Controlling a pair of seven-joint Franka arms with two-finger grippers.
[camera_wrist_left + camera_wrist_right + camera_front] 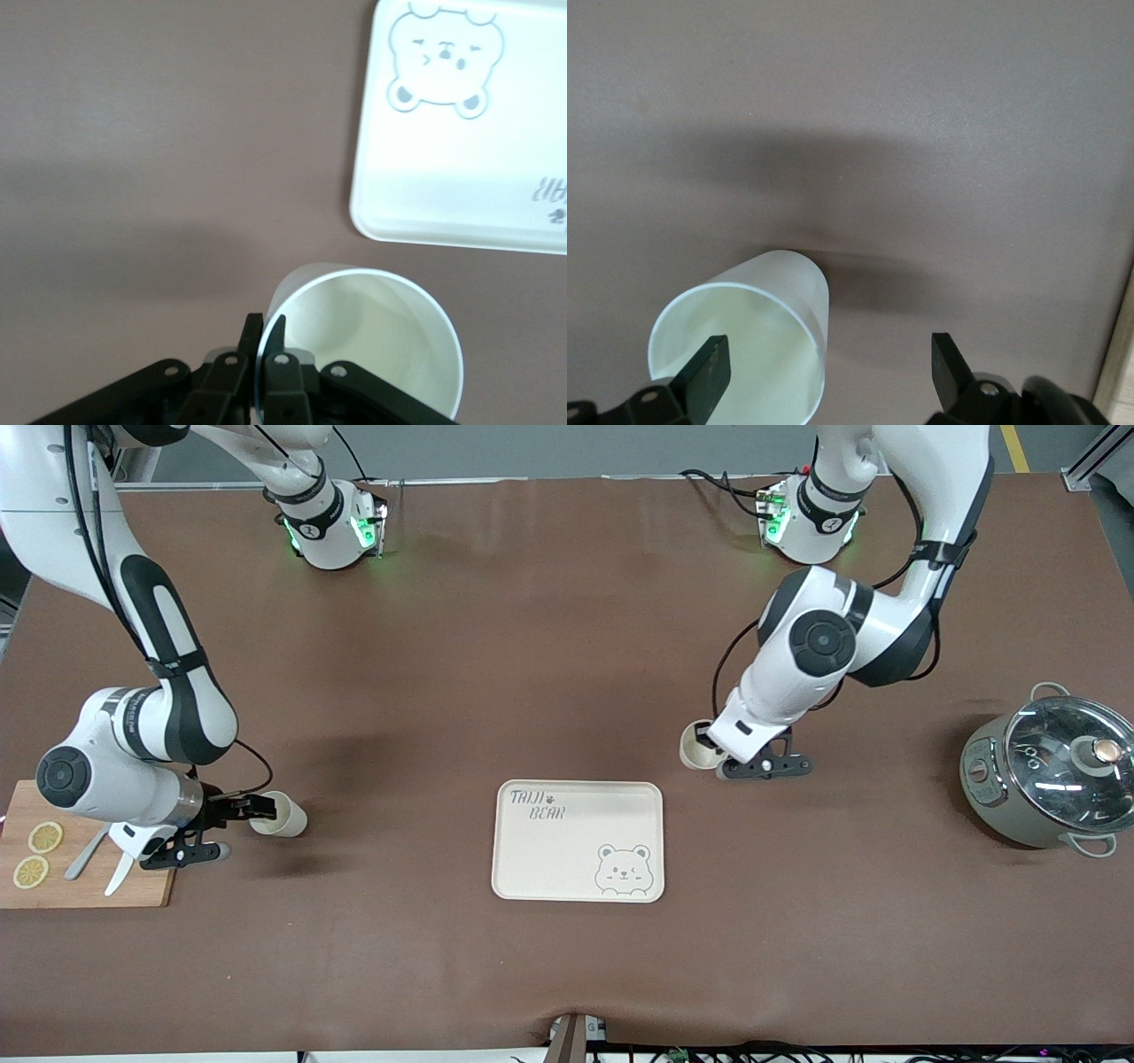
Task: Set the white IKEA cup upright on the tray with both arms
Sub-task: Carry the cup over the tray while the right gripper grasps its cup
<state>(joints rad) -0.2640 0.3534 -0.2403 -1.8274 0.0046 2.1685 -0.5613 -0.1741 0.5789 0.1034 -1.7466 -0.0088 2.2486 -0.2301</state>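
The cream tray (549, 859) with "TAIJI BEAR" lettering lies mid-table, near the front camera, and holds nothing. It also shows in the left wrist view (461, 177). My left gripper (713, 748) (264, 320) is shut on the rim of a white cup (698, 746) (372, 336), one finger inside and one outside, just off the tray's corner toward the left arm's end. A second white cup (282, 817) (757, 328) stands upright beside the cutting board. My right gripper (259, 808) (828, 354) is open, with one finger at the cup's mouth and its wall between the fingers.
A wooden cutting board (89, 890) with lemon slices and a knife lies at the right arm's end, close under the right wrist. A grey pot with a glass lid (1054, 775) stands at the left arm's end.
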